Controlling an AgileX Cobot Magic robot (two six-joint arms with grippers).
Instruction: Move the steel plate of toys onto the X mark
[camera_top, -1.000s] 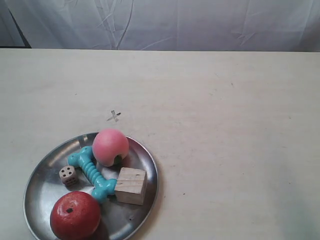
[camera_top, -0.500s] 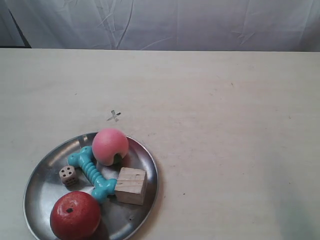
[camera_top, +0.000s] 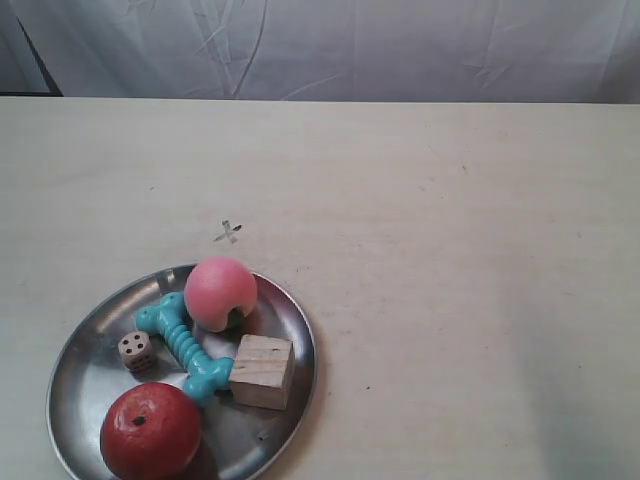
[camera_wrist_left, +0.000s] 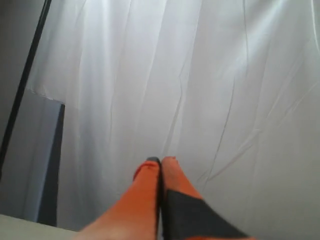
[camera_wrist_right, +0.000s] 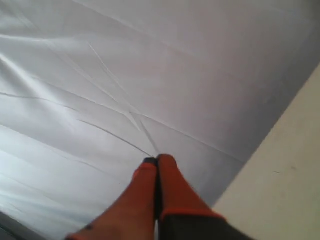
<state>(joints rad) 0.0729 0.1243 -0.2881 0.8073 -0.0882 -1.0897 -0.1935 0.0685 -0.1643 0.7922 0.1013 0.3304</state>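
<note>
The steel plate (camera_top: 90, 385) is a round, shallow dish of shiny grey metal with a raised rim. It lies on the pale cream table (camera_top: 450, 250) at the lower left of the exterior view, its near edge cut off by the frame. All five toys sit in it:

- The red apple (camera_top: 150, 432) sits at the near side.
- The pink peach ball (camera_top: 220, 292) sits against the far rim.
- The teal ridged bone (camera_top: 185, 347) runs slantwise between them.
- The small wooden die (camera_top: 137, 352) stands just beside the bone on one flank.
- The plain wooden cube (camera_top: 263, 371) touches the bone's near end on the other flank.

The X mark (camera_top: 228, 233), thin and faint, lies on bare tabletop just past the plate's far rim, near it but not covered. A white creased curtain (camera_top: 350, 45) hangs behind the table.

Neither arm appears in the exterior view. The left gripper (camera_wrist_left: 160, 161) is clenched, its orange fingers (camera_wrist_left: 142, 192) pressed together on nothing, pointing at the curtain. The right gripper (camera_wrist_right: 156, 160) is likewise clamped closed and empty, with the curtain ahead and a strip of table beside it.

Compared with half a second ago, the plate, toys and mark lie exactly as they did. Only a faint grey shade on the table at the exterior view's lower right has spread wider.
</note>
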